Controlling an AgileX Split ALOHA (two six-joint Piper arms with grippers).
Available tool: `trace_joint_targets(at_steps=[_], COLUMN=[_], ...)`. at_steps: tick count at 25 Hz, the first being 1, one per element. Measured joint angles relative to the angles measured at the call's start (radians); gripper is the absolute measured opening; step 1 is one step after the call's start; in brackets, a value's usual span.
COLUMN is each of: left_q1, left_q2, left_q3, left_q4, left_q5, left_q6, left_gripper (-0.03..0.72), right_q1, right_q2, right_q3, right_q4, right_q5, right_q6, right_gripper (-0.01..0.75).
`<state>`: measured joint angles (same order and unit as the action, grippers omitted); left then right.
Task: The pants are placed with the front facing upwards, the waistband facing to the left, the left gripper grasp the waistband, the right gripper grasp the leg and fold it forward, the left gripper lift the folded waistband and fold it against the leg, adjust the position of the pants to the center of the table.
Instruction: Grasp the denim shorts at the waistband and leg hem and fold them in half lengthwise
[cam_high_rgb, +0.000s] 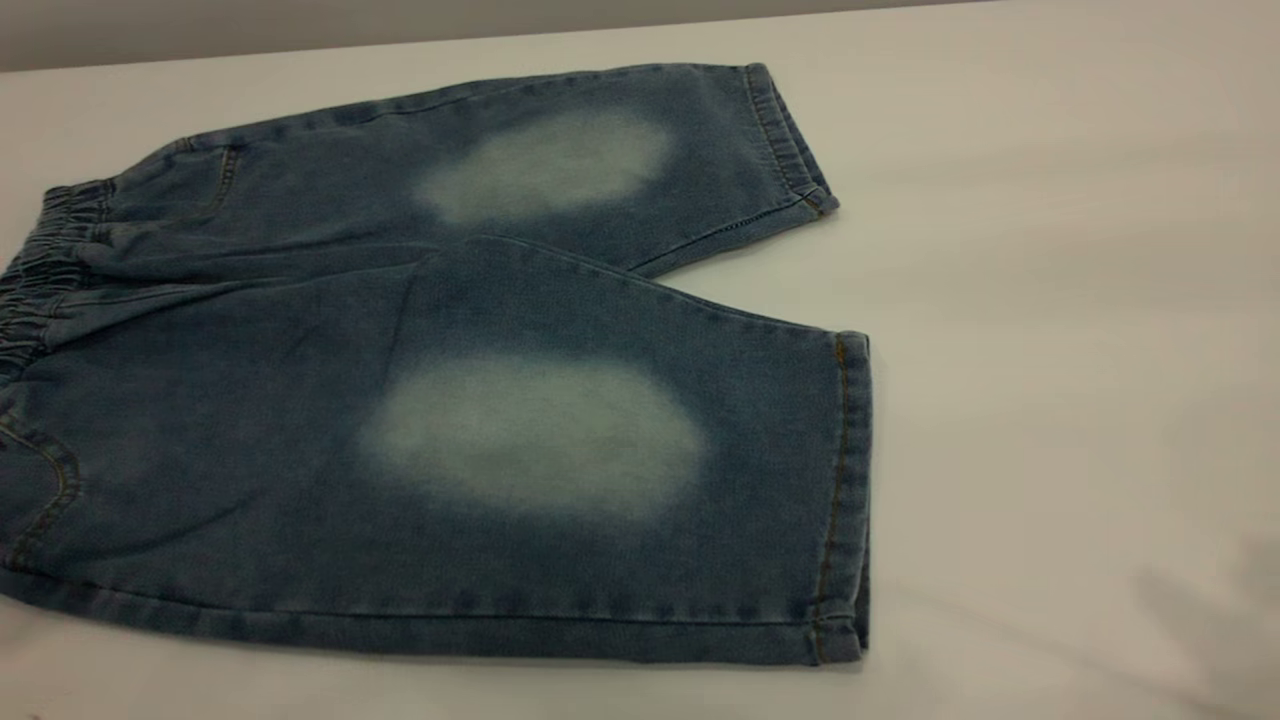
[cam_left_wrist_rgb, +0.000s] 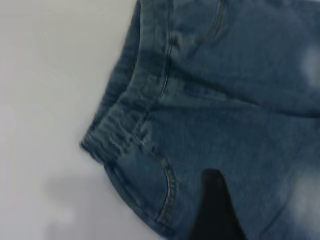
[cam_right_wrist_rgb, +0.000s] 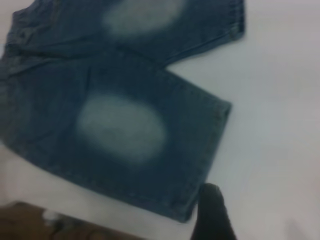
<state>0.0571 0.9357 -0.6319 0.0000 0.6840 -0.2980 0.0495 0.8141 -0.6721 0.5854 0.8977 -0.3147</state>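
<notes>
No brand, label or writing can be read anywhere on the cloth. The short blue denim pants (cam_high_rgb: 450, 400) lie flat and unfolded, front up, on the large plain white matte table (cam_high_rgb: 1050, 250), over its left half in the exterior view. At the far left sits the gathered, ruched dark denim waistband (cam_high_rgb: 45, 270), reaching the edge of that view. Rightward, the two legs spread apart, each with a pale faded oval patch (cam_high_rgb: 535, 435) on its front, and their stitched hems point toward the bare right side of the table. A curved front pocket seam (cam_left_wrist_rgb: 167, 192) with orange stitching shows just beside the waistband in the left wrist view. The left gripper (cam_left_wrist_rgb: 215, 210) appears only as one dark finger above the denim near that pocket; I cannot tell how far its fingers are apart, or whether it touches the cloth. The right gripper (cam_right_wrist_rgb: 212, 215) likewise shows one dark finger just beside the near leg's hem corner, spacing and contact equally unclear.
</notes>
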Motion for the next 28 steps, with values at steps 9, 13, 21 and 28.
trace_joint_targets(at_steps=[9,13,21,28], left_q1=[0.005,0.057,0.186,0.299], left_q2=[0.338,0.456,0.629,0.794], left_q3=[-0.021,-0.077,-0.183,-0.27], left_q4=[0.054,0.079,-0.007,-0.159], left_q5=[-0.027,-0.023,0.026,0.021], left_q6=[0.0,-0.014,0.096,0.298], left_gripper=[0.446,0.446,0.446,0.446], right_q1=[0.0,0.0,0.0,0.0], right_q2=[0.04,0.04,0.04,0.039], right_q3=[0.01,0.01,0.01,0.01], right_q4=[0.096,0.099,0.099,0.099], right_q5=[0.007,0.013,0.022,0.028], right_q6=[-0.11,-0.111,-0.111,-0.111], right_gripper=[0.404,0.404,0.404,0.404])
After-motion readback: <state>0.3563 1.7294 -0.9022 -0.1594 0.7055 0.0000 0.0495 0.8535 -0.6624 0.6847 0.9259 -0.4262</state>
